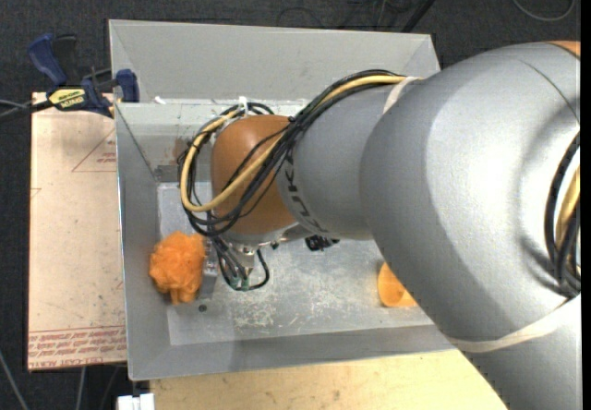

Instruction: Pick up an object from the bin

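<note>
Reaching in from the right of the camera view, my grey arm [443,168] is the largest thing here; it lies across the right half of the grey metal bin [277,62] and hides most of the floor beneath it. The bin has sloping walls and a flat, scuffed floor, and I can make out two things on that floor. My rounded orange-brown wrist cover [249,168] hangs over the left middle of the bin, with yellow and black cables [196,168] looping round its left side and blocking the view of the floor at the back. Below the cover, on the left of the floor near the left wall, sits a fluffy orange lump [177,265]. It is ragged and soft-looking, and somewhat longer from the far side of the bin toward the near side than it is across, so its long axis runs roughly up and down in the view. A smaller flat orange piece [392,288] lies on the floor well to the right, by the near wall, half covered by my arm. My pincer [220,270] points down just beside the lump's right edge, close above the floor. I cannot tell whether it touches the lump, nor whether it stands apart or together, because the cover and a small knot of wiring hide its tip.
</note>
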